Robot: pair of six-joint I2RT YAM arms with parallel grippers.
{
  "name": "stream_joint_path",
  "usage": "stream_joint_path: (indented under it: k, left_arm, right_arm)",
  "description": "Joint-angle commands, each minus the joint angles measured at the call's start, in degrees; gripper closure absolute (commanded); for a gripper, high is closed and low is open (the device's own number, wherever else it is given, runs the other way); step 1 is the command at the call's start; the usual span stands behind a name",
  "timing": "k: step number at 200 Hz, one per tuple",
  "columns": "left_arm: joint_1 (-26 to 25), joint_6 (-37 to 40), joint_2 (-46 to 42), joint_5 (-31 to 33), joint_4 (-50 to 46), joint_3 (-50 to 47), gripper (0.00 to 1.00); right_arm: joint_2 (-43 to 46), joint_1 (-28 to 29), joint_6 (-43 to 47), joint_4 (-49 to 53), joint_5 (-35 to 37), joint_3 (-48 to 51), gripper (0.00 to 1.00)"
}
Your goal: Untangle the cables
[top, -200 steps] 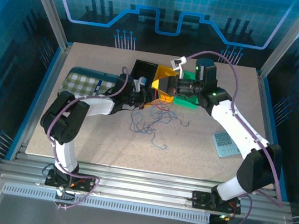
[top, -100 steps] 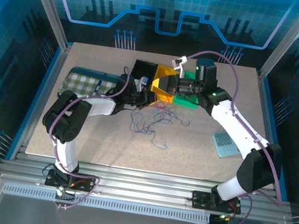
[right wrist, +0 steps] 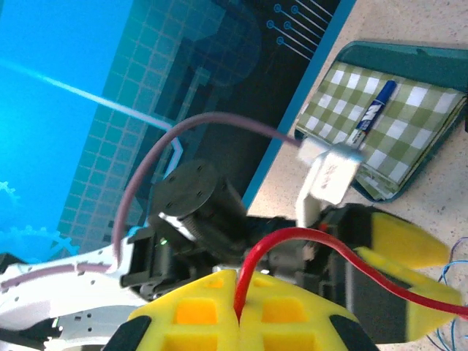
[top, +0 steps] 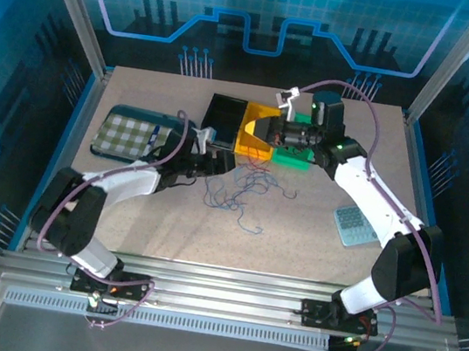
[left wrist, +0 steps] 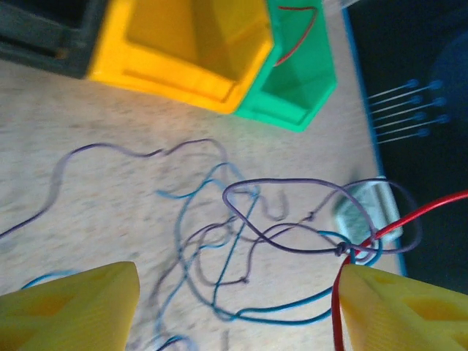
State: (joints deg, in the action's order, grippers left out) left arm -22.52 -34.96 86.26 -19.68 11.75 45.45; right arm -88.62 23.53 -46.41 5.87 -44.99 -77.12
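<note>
Blue-tinted, even light; wrist views look somewhat blurred, perhaps from motion.

1. Bench (top: 294, 246): beige, speckled, matt, finely grained surface.
2. Cables (left wrist: 342, 250): thin, with a smooth plastic sheath in red, blue and purple-brown; faint sheen.
3. Yellow bin (left wrist: 186, 44) and green bin (left wrist: 292, 80): smooth moulded plastic, light gloss.
4. Cloth (top: 130, 133): green-and-white checked weave, matt.
5. Right hand (right wrist: 240, 314) pads (right wrist: 219, 325): yellow plastic, matt, with square recesses.
6. Arm shells (top: 373, 196): white plastic, glossy.
7. Rails (top: 216, 301): bare ribbed metal, dull sheen.
</note>
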Motion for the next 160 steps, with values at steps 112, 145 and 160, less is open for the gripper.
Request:
stream_joint_path:
  k: [112, 145, 160]
  left_arm:
    - [-16.14, 21.73, -18.22, 26.31, -9.39, -10.20, 0.21]
    - [-18.19, 23.47, -11.07, 28.38, -1.62, -8.61, 0.21]
    - [-18.43, 24.07, -8.05, 28.94, 1.55, -7.32, 0.21]
  right_arm:
    - [-1.03, -2.50, -5.63, -2.78, -0.47, 0.22, 1.00]
    - [-0.94, -2.27, -6.04, -2.75, -0.69, 0.48, 1.00]
    - [-0.85, -2.09, -6.02, -2.49, -0.79, 0.65, 1.00]
